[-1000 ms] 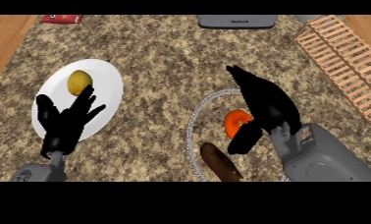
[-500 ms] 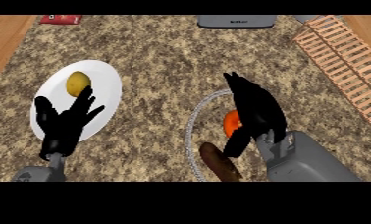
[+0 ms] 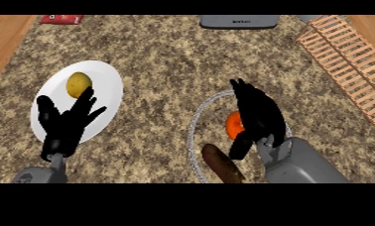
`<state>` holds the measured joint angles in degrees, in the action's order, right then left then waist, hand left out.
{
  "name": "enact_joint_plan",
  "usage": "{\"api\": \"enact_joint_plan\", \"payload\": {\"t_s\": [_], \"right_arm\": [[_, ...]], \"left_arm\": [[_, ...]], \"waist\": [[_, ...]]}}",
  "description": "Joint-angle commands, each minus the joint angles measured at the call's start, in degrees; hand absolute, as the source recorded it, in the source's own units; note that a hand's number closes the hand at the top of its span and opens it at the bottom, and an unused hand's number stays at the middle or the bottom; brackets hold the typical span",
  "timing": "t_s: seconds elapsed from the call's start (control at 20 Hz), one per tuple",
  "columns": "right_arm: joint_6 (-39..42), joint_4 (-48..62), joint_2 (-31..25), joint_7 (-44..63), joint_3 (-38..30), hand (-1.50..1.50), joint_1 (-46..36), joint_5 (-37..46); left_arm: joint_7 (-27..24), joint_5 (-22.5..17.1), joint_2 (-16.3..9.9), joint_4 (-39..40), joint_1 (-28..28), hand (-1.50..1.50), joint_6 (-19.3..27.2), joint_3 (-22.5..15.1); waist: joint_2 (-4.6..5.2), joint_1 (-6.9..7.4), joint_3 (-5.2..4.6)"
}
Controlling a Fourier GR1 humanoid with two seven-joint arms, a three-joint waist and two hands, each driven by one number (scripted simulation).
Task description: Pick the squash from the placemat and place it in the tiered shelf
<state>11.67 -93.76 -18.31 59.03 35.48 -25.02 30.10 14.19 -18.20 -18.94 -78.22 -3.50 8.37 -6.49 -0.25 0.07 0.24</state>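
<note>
Orange squash (image 3: 233, 125) on the round placemat (image 3: 196, 131) is covered by the right robot hand (image 3: 258, 116), fingers curved; the left robot hand (image 3: 67, 123) is held open.

You get even, fairly bright light across the speckled counter (image 3: 168, 66); no glare and no hard shadows anywhere; the white plate (image 3: 102, 79) reads brightest; both black hands show as flat dark shapes with little inner detail.

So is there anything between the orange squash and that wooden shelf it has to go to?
Nothing visible. Bare counter lies between the squash, under the right hand on the placemat, and the shelf at upper right.
</note>
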Motion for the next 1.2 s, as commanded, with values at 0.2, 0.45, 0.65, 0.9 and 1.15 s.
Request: {"api": "enact_joint_plan", "payload": {"t_s": [0.2, 0.45, 0.65, 0.9, 1.15], "right_arm": [[1.4, 6.6, 6.0, 5.1, 0.5, -1.5, -1.3, 8.7], [-1.5, 9.9, 3.4, -5.9, -3.0, -1.5, 3.1, 12.2], [-2.2, 7.9, 4.6, -8.8, -5.2, -1.5, 5.6, 13.8], [-5.7, 18.7, 10.2, -12.6, -5.6, -1.5, 2.5, 17.1], [6.2, 22.3, 6.9, -18.9, -4.3, 1.5, 0.8, 12.6]], "left_arm": [[-1.2, 2.2, 2.4, -0.4, 4.3, 0.0, 0.2, -0.6], [-3.0, 2.9, 3.3, 4.7, 0.6, 0.0, -2.4, 1.5], [-1.2, 3.1, 3.0, 1.9, 2.5, 0.0, -3.2, 2.8], [-0.4, 5.0, 5.0, -0.1, 3.5, 0.0, -1.5, 1.6], [1.2, 3.9, 2.3, -0.5, 1.5, 0.0, -4.1, 3.6]], "waist": [[0.24, 0.34, -0.26], [0.29, -0.1, -0.26], [0.22, -0.05, -0.25], [0.29, 0.31, -0.23], [0.38, 0.81, -0.22]]}}
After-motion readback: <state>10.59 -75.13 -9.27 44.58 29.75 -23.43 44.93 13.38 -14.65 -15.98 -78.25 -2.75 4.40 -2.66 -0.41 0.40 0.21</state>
